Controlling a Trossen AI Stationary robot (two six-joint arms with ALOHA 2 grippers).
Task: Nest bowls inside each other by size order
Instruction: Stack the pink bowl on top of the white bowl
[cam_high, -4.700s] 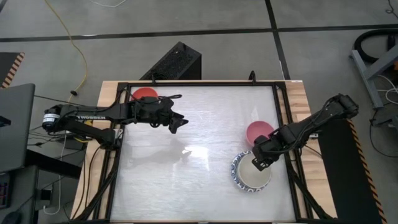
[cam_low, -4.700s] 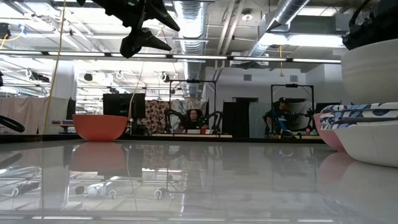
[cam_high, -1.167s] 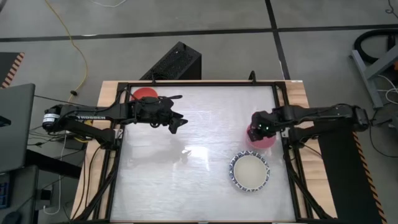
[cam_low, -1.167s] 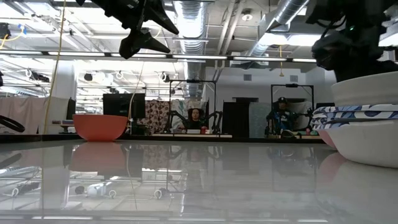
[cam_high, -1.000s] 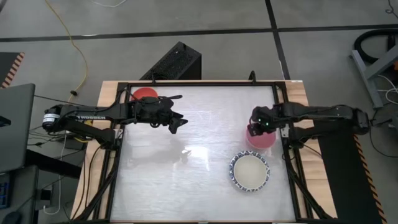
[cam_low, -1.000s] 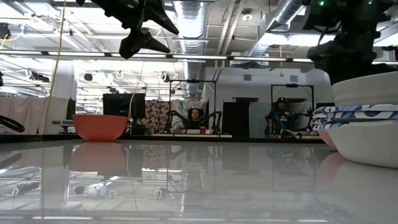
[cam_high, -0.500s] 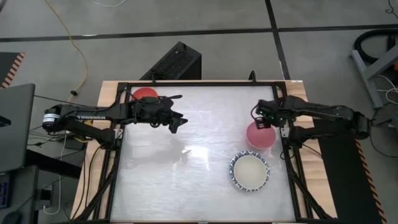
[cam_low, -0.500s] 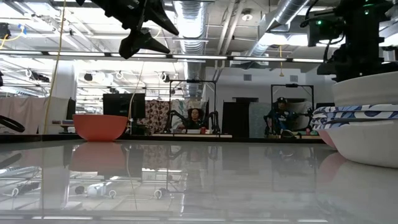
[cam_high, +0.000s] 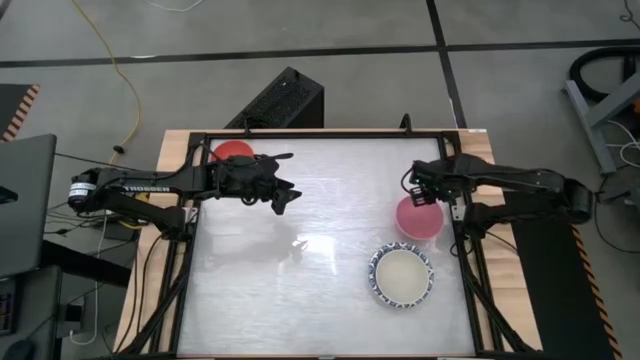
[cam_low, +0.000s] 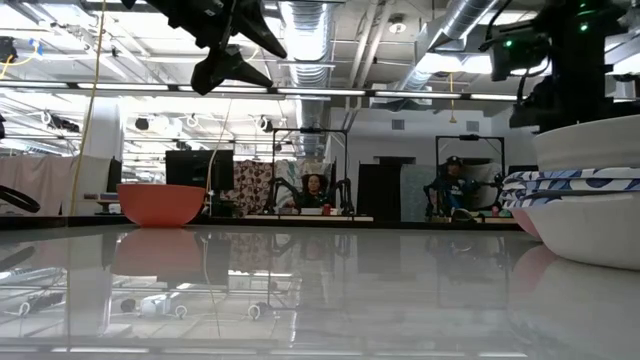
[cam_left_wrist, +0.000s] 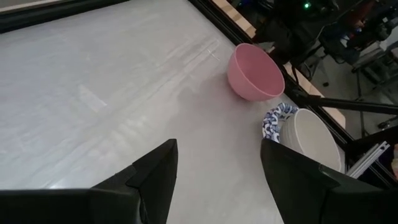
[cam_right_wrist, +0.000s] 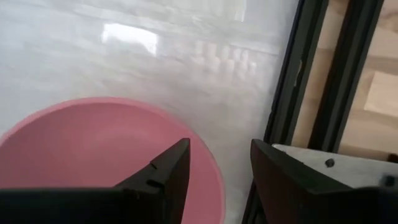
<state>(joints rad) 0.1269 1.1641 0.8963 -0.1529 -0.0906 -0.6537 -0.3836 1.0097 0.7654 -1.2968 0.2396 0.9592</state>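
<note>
Right pincer (cam_high: 421, 195) spread above pink bowl (cam_high: 418, 216)

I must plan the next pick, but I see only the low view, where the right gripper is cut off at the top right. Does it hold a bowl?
Observer: No. The right gripper is open and empty, above the pink bowl, over its rim on the side away from the stack.
Operator: Is the pink bowl part of the stack?
Observer: No. It stands alone on the table beside the stack, where the cream bowl sits inside the blue-rimmed bowls.
Operator: And the left arm?
Observer: The left gripper is open and holds nothing, in the air near the red bowl.
</note>
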